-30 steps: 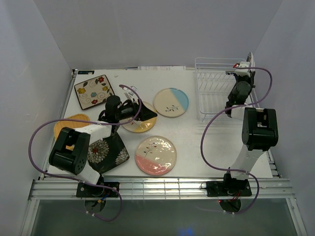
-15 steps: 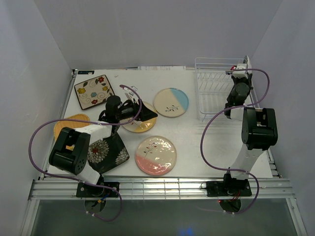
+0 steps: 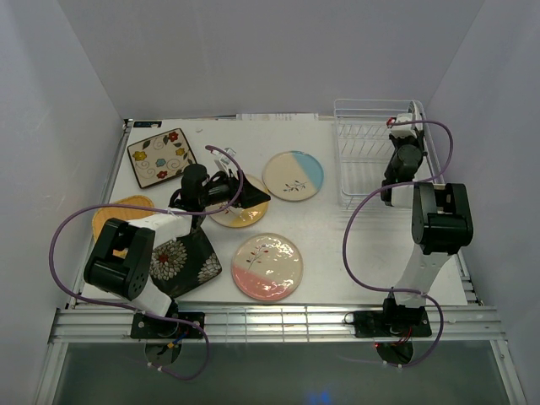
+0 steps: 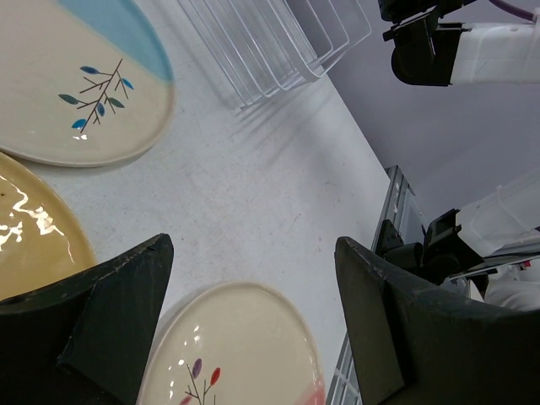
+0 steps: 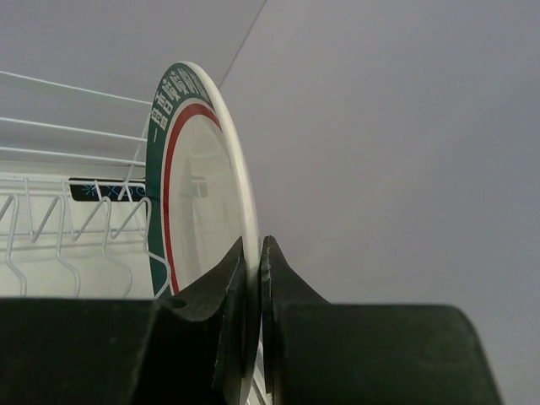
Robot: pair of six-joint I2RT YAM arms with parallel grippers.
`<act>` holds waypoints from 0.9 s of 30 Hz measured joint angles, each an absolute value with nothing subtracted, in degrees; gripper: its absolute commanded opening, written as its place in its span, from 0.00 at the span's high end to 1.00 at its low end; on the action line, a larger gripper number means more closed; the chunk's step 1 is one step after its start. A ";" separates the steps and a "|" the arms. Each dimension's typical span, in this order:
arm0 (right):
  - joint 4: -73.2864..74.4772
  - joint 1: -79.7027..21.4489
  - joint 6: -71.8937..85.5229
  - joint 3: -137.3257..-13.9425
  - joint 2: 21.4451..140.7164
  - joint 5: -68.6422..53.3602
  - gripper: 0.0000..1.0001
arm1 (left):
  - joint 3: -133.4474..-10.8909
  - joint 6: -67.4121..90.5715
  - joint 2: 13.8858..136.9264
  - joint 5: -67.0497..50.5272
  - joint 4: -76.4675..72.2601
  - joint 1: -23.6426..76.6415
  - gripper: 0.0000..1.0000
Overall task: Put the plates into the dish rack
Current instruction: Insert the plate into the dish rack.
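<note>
My right gripper (image 3: 398,126) (image 5: 251,249) is shut on the edge of a teal-rimmed white plate (image 5: 198,194), held upright over the white wire dish rack (image 3: 363,160) near its far right end. My left gripper (image 3: 253,198) (image 4: 253,253) stands open and empty low over the yellow-half plate (image 3: 240,215). The blue-half plate (image 3: 293,175) lies left of the rack. A flowered cream square plate (image 3: 161,157), a black floral one (image 3: 181,261) and an orange-yellow one (image 3: 118,215), partly hidden by the left arm, lie at the left.
White walls close in the table on three sides. The rack's upright tines (image 5: 59,245) stand just left of the held plate. A metal rail (image 3: 270,321) runs along the near edge by the arm bases.
My right gripper has carried the teal-rimmed plate leftward from the rack's right rim to over its inside. The left arm has not moved.
</note>
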State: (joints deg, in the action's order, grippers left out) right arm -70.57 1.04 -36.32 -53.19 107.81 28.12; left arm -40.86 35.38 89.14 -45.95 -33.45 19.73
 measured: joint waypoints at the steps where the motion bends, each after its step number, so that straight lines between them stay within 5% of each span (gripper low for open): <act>1: -70.57 0.99 -36.51 -53.06 108.05 28.14 0.91 | -40.86 35.38 89.14 -45.95 -33.45 19.75 0.13; 27: -72.20 0.27 -38.57 -53.06 109.91 29.02 0.71 | -40.86 35.33 89.14 -45.95 -33.47 20.01 0.12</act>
